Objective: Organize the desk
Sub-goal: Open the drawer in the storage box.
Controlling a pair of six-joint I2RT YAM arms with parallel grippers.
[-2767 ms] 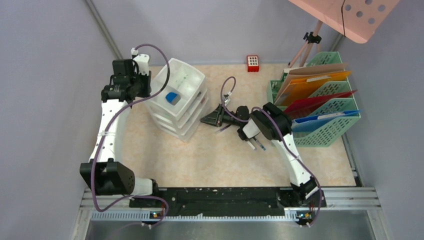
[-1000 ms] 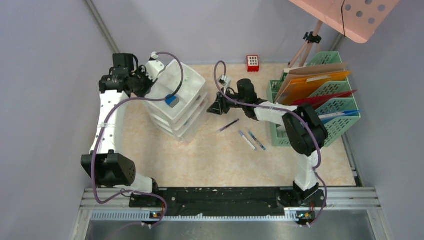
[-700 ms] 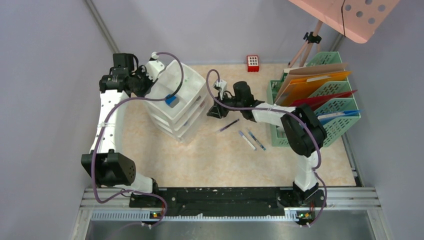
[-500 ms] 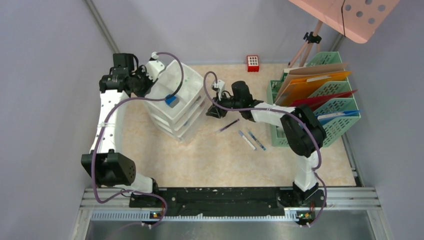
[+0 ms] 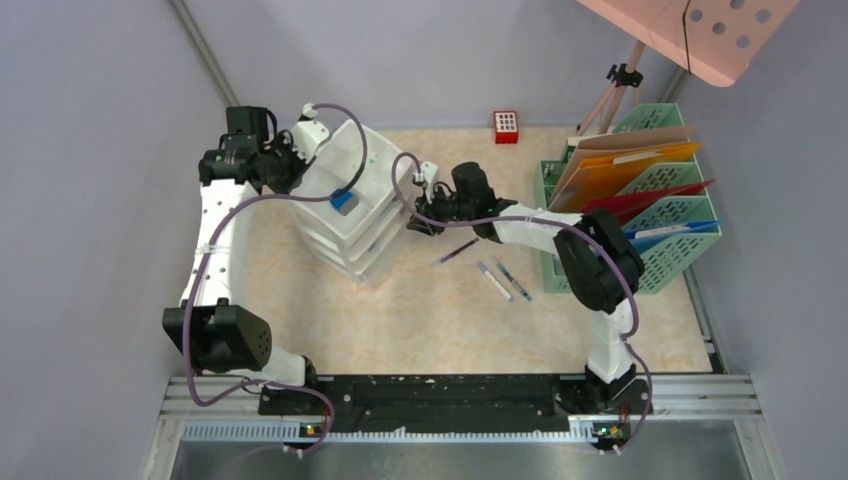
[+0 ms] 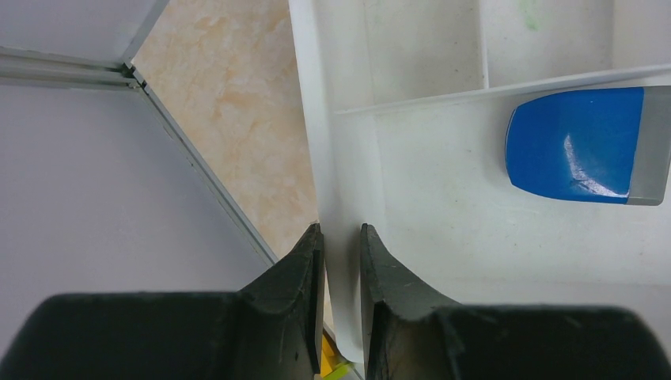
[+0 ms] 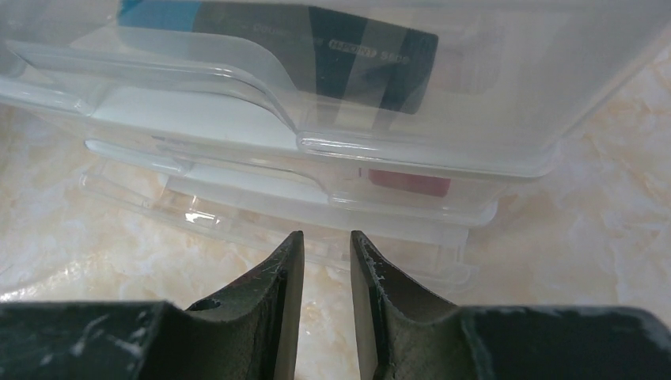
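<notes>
The beige marbled desk holds a white drawer unit at the back left. My left gripper is shut on the rim wall of the unit's top tray, one finger on each side. A blue and grey object lies in that tray. My right gripper is held a little above the desk just in front of the clear drawer fronts. Its jaws stand a narrow gap apart with only the desk and the unit's clear lower edge showing between them. Three pens lie loose mid-desk.
A green mesh file rack with coloured folders stands at the right. A small red block sits by the back wall. A pink perforated panel on a tripod hangs over the back right corner. Grey walls enclose the desk.
My right gripper has risen a little by the drawer fronts, and its jaws have narrowed a little. The left gripper keeps its hold on the tray rim.
</notes>
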